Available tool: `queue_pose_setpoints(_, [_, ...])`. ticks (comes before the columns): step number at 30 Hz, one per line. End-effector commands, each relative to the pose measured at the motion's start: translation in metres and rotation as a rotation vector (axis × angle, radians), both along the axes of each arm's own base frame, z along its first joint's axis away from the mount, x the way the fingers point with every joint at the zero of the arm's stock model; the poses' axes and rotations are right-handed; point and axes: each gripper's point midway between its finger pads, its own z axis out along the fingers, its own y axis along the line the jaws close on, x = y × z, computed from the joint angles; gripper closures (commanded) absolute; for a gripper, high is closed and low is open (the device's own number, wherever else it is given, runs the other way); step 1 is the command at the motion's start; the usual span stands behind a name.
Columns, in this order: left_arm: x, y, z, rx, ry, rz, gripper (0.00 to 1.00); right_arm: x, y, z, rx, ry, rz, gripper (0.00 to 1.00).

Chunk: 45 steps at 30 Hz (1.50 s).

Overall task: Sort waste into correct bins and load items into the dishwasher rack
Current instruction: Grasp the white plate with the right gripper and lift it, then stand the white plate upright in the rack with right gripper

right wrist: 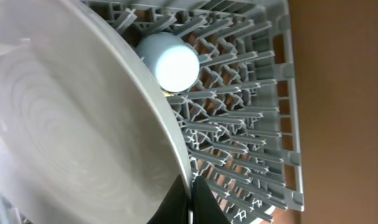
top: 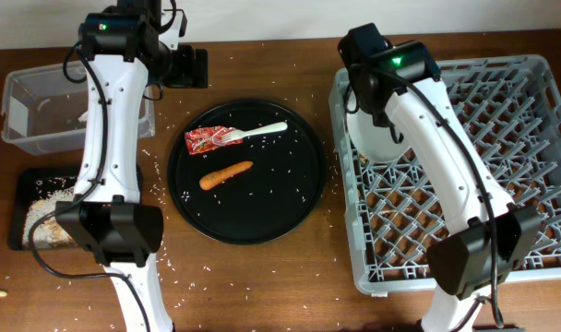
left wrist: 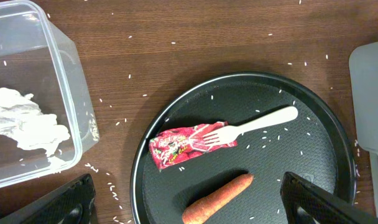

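Two robot arms show in the view from above. The left arm (top: pixel 110 129) runs up the left side. The left gripper (top: pixel 186 66) sits near the top, just above a round black tray (top: pixel 299 198). On that tray lie a red wrapper (top: pixel 205 139), a white fork (top: pixel 260 131) with its prongs on the wrapper, and an orange piece (top: pixel 226 174) just below them. A clear tub (top: pixel 22 124) is in the upper left, with a white napkin (top: pixel 83 118) inside. Below it sits a flat black tray (top: pixel 31 182) with rice and brown scraps (top: pixel 50 226) in it. Loose rice grains dot the table (top: pixel 262 277). The big grey rack (top: pixel 511 138) fills the right side. The right arm (top: pixel 447 157) reaches over it, and a pale plate (top: pixel 373 143) is in the rack's upper left part.

In the left wrist view, the two dark fingers (left wrist: pixel 68 202) poke in at the bottom corners. They are far apart and hold nothing. The wrapper, fork and orange piece lie on the round tray in the middle. The tub with the napkin is at the upper left.

In the right wrist view, the plate fills the left half, tipped up on its edge. The right gripper (right wrist: pixel 190 198), at the bottom, is pinched tight on the plate's rim. A light-blue cup (right wrist: pixel 170 62) sits in the rack near the top, just past the plate.
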Motion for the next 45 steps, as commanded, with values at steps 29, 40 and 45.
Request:
queue_pose_setpoints(29, [-0.011,0.002,-0.008,0.017,0.058,-0.013,0.04,-0.052,-0.078,0.006,0.818,0.088,-0.277,0.31])
queue_pose_setpoints(40, [-0.009,0.002,-0.023,0.019,0.079,-0.014,0.04,-0.093,-0.08,-0.083,0.91,0.321,-0.413,0.45])
queue_pose_setpoints(45, [-0.007,0.001,-0.023,0.019,0.072,-0.014,0.04,-0.118,-0.088,-0.093,0.83,0.375,-0.478,0.46])
